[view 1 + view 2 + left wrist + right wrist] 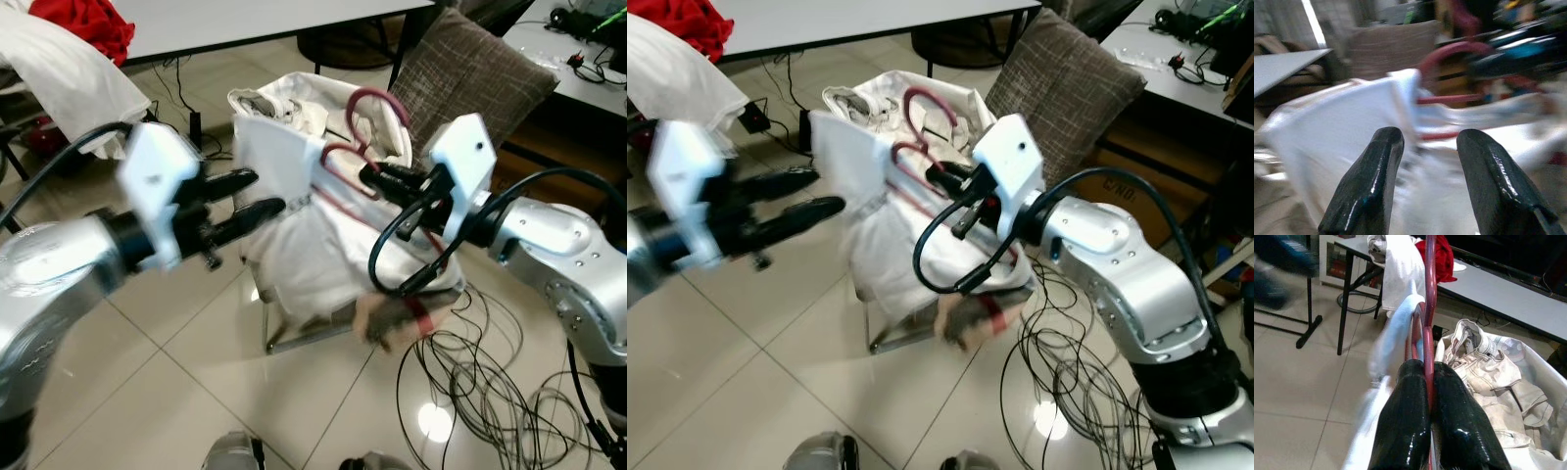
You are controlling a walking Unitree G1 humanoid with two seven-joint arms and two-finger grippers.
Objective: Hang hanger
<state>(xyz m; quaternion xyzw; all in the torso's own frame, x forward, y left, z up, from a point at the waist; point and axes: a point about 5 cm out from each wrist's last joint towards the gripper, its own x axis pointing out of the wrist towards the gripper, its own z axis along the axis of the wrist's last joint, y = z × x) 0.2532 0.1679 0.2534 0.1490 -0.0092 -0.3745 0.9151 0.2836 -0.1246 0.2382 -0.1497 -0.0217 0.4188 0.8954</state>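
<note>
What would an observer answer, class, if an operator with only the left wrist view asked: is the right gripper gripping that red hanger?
Observer: Yes, the right gripper has its jaws shut on the red hanger.
Operator: What lies under it?
Observer: A white-lined laundry basket holding pale clothes.
Operator: Any floor hazards?
Observer: Loose black cables lie beside the basket, on the robot's right.
</note>
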